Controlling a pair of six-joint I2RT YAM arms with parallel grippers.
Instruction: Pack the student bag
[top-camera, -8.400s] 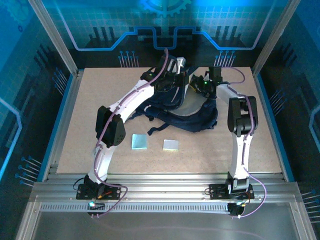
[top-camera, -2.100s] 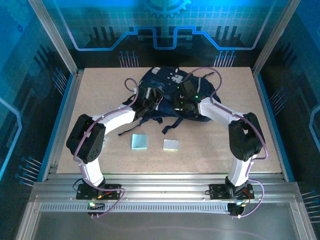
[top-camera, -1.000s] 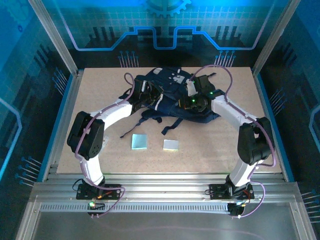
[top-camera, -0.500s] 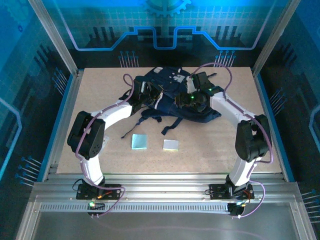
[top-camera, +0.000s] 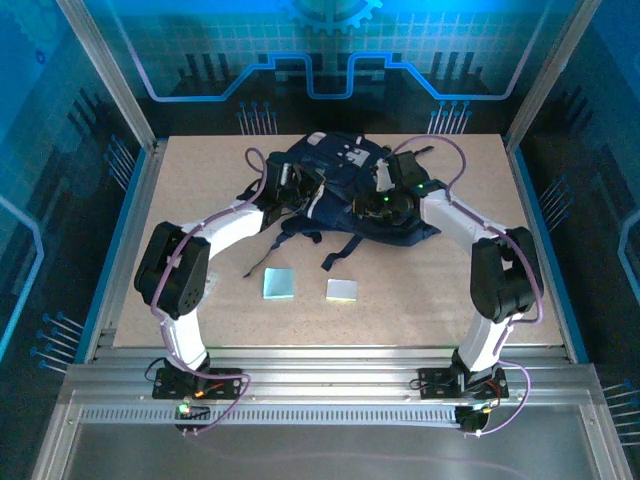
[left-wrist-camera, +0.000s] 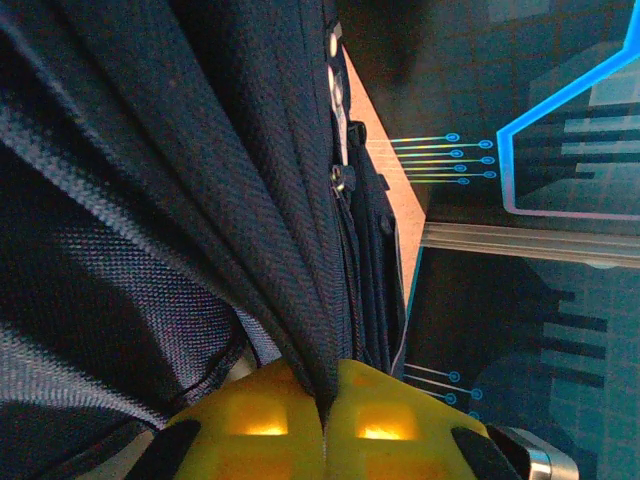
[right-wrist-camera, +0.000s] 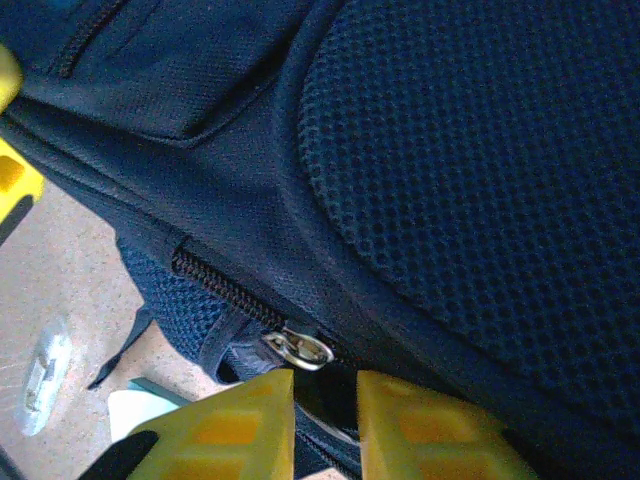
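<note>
Left gripper (left-wrist-camera: 325, 418) stays pinching the student bag (top-camera: 338, 190); right gripper (right-wrist-camera: 325, 402) has shifted to its zipper pull (right-wrist-camera: 297, 347) (grip unclear), readying closing.

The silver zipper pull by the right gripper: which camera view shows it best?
The right wrist view. The silver zipper pull is close and sharp there, just above the yellow fingers. The top view shows the backpack, but the pull is too small to tell. The left wrist view shows pinched dark fabric.
</note>
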